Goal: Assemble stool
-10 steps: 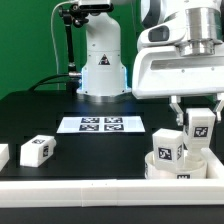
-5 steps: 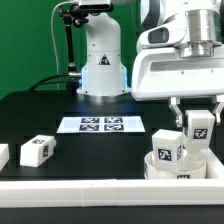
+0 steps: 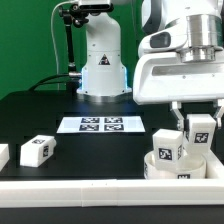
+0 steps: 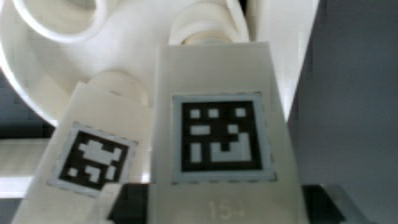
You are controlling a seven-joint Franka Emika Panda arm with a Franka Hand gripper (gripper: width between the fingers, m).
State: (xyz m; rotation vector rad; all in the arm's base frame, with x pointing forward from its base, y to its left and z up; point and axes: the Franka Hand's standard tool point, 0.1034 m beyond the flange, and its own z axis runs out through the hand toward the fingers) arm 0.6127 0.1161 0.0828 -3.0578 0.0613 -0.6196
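A white border rail [image 3: 90, 190] runs along the front edge of the black table [image 3: 30, 115]. Just behind it, on the exterior view's right, sits the round white seat disc [image 3: 182, 172]. A tagged leg [image 3: 166, 148] stands on the disc. Right beside that one is a second leg [image 3: 199, 128], and the jaws are clenched on it from both sides, holding it upright above the disc. Whether its lower end touches the seat cannot be told.

In the wrist view the second leg [image 4: 219, 130] fills the middle with its tag facing the camera. The standing leg [image 4: 98, 150] leans alongside it, and the seat disc [image 4: 71, 50] curves beyond.

On the exterior view's left, a loose leg [image 3: 37, 150] lies on the table, well apart from the seat. Farther back lies the marker board [image 3: 100, 125], then the arm's base [image 3: 102, 65].
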